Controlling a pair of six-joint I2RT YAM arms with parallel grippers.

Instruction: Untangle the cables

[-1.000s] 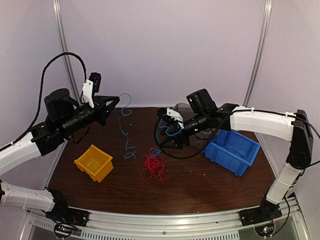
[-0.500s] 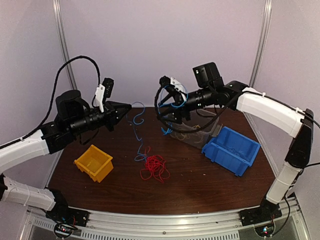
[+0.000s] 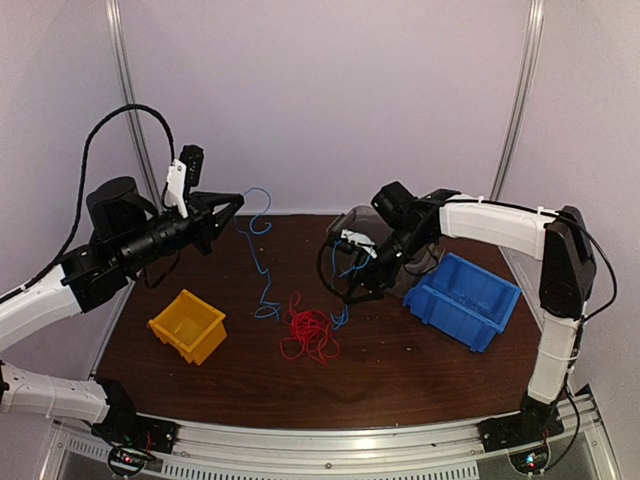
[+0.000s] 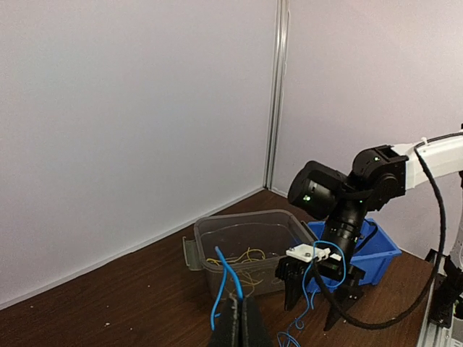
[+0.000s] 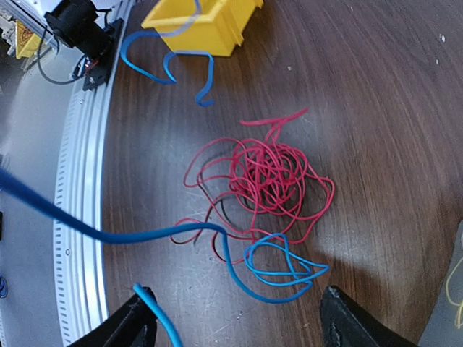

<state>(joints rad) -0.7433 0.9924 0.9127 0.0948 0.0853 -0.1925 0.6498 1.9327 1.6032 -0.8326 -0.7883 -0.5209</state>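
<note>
My left gripper (image 4: 239,319) clamps blue cable (image 4: 219,288); right gripper (image 5: 240,322) jaws apart over red tangle (image 5: 271,177); left wrist view, not top, shows yellow wires (image 4: 246,256).

red cable (image 5: 264,173) tangled, blue cable (image 3: 265,311) strung up

The left arm (image 3: 40,300) and right arm (image 3: 500,228) have white shells on their long links and black cylindrical joints. A thick black cable (image 3: 92,150) loops off the left arm. The left gripper (image 3: 236,201) and right gripper (image 3: 362,292) are black, each with a white bracket (image 3: 177,183).
</note>
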